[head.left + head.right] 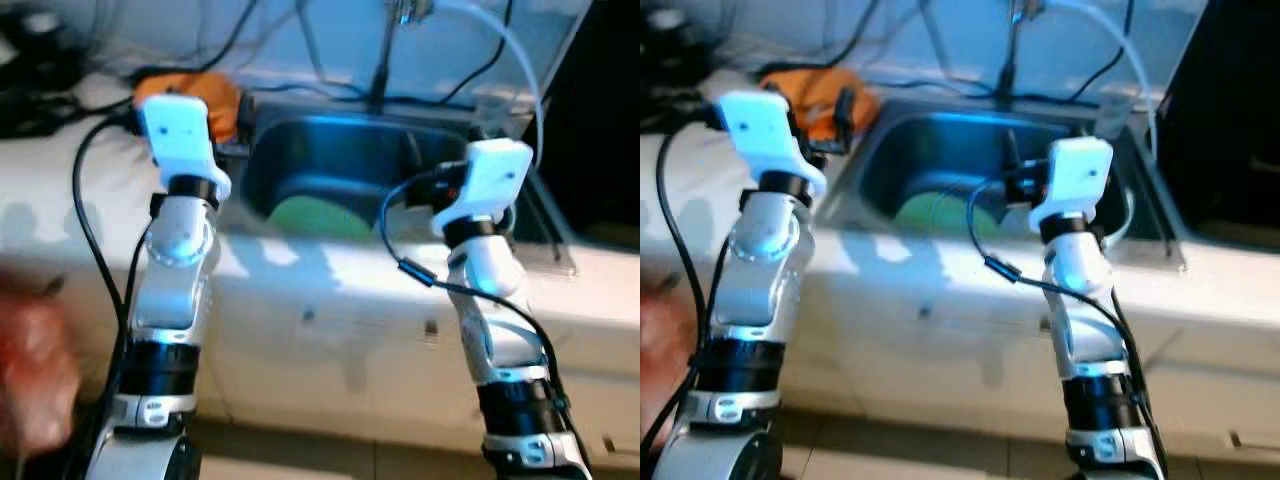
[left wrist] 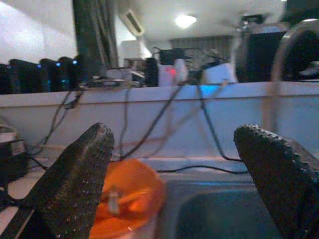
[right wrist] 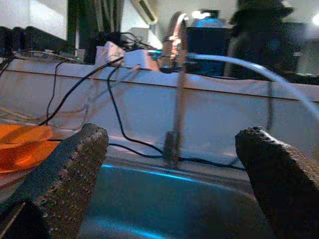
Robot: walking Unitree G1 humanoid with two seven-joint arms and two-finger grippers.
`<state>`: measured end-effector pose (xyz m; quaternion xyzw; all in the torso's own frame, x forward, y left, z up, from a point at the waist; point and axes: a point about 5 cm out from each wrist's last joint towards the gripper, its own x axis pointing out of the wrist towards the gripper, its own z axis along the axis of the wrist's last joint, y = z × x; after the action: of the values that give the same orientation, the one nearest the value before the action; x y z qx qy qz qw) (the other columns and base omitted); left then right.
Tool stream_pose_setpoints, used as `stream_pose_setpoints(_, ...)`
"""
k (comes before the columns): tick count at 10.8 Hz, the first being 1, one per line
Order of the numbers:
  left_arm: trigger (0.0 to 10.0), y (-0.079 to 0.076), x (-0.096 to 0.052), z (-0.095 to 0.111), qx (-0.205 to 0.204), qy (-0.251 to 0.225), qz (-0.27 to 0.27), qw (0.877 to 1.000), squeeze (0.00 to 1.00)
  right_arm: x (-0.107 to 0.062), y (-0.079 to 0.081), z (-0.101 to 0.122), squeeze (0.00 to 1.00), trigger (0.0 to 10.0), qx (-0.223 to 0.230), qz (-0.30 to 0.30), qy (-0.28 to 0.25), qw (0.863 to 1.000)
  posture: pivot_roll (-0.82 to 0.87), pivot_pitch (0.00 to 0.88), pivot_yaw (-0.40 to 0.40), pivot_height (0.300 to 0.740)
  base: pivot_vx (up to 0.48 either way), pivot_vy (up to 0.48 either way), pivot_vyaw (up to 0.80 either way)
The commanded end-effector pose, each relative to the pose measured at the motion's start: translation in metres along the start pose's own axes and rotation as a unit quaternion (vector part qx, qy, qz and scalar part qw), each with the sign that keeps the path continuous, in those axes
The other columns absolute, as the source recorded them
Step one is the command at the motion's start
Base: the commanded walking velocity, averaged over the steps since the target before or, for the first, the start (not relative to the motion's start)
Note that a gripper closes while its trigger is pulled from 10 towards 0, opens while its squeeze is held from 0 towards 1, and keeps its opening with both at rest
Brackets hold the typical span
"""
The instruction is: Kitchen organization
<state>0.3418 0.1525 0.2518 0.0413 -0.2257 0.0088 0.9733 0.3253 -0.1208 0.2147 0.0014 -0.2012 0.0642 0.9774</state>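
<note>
We stand at the counter edge (image 1: 330, 300) with both arms raised over it. Our left gripper (image 2: 182, 184) has its fingers spread wide and nothing between them; just ahead of it, a little toward its outer finger, lies the orange bowl (image 2: 127, 199) on the counter beside the sink (image 1: 330, 160). Our right gripper (image 3: 177, 189) is likewise wide open and empty, hovering over the sink's near rim, with the basin directly ahead and below. Down in the basin, between the two claws and slightly nearer the right one, lies a green round thing (image 1: 312, 217) (a plate or bowl, we cannot tell which). Beyond the right claw the faucet (image 3: 177, 89) rises at the back rim, cables trailing along the wall. We judge the left arm better placed for the orange bowl, the right for the green piece
</note>
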Motion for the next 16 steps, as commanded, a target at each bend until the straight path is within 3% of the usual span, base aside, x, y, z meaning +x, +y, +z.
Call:
stream_pose_setpoints(1,10.0,0.009,0.000,0.000,-0.004,0.003,0.016,1.000,0.00,0.002,0.008,0.004,0.00,10.0,0.005,0.014,-0.006,1.000,0.04,0.032,-0.038,0.740,0.319,0.000,0.00)
stream_pose_setpoints(6,10.0,0.020,-0.001,-0.007,0.001,0.027,0.061,0.998,0.00,0.001,0.010,0.003,0.00,10.0,0.003,0.020,-0.002,1.000,0.04,0.037,-0.045,0.740,0.000,0.000,0.00)
stream_pose_setpoints(10,10.0,0.034,-0.001,-0.023,-0.032,0.078,0.106,0.991,0.00,0.000,0.011,0.003,0.00,10.0,0.011,0.024,-0.001,1.000,0.04,0.040,-0.043,0.740,0.000,0.000,0.00)
stream_pose_setpoints(12,10.0,0.045,-0.003,-0.036,-0.069,0.117,0.138,0.981,0.00,-0.001,0.012,0.002,0.00,10.0,0.021,0.028,0.007,0.999,0.04,0.052,-0.047,0.740,0.000,0.000,-0.32)
stream_pose_setpoints(16,10.0,0.048,-0.002,-0.034,-0.068,0.113,0.138,0.982,0.00,-0.002,0.012,0.000,0.00,10.0,0.022,0.029,0.013,0.999,0.04,0.056,-0.047,0.740,0.000,0.000,0.00)
